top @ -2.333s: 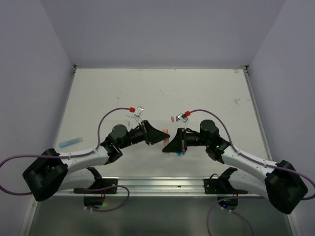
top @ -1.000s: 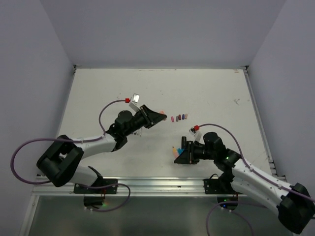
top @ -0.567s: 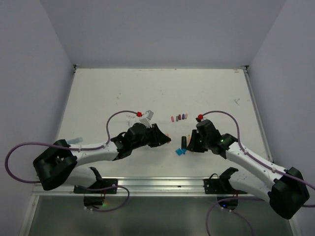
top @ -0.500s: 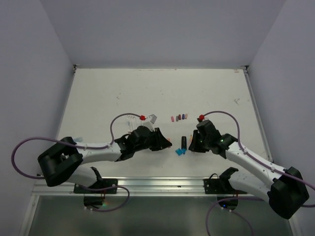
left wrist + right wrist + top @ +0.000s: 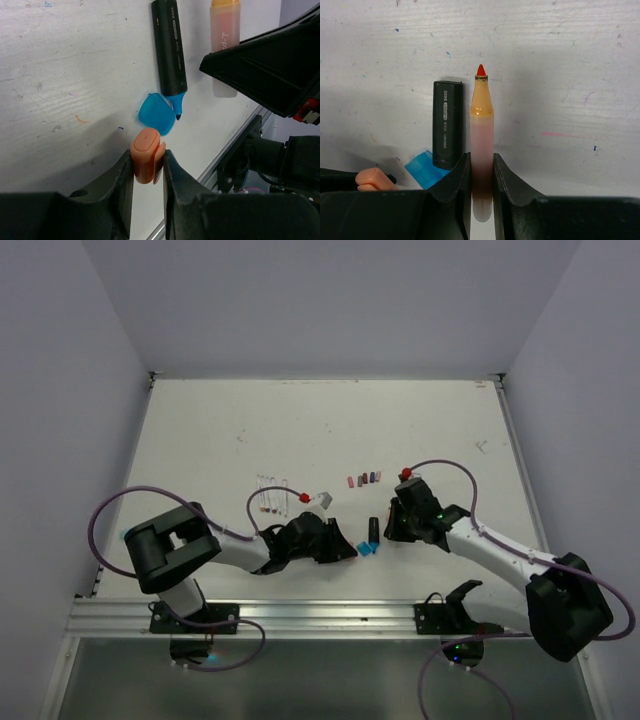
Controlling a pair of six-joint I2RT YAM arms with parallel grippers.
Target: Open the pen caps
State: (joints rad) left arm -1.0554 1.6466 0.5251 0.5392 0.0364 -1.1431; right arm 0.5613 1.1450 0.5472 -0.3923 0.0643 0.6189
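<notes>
My left gripper is shut on a chunky orange marker cap, held low over the table just beside a blue cap that lies there. The blue-tipped black marker lies uncapped next to it. My right gripper is shut on the salmon marker body, whose bare orange tip points away from me, alongside the black marker. From above, the left gripper and right gripper flank the black marker and blue cap.
A row of small coloured caps lies just beyond the grippers. Thin white pen barrels lie to the left of them. The metal rail runs along the near table edge.
The left gripper has carried the orange cap rightward and nearer the front edge, down beside the blue cap. The right gripper, with the salmon marker, has moved down and to the right.
</notes>
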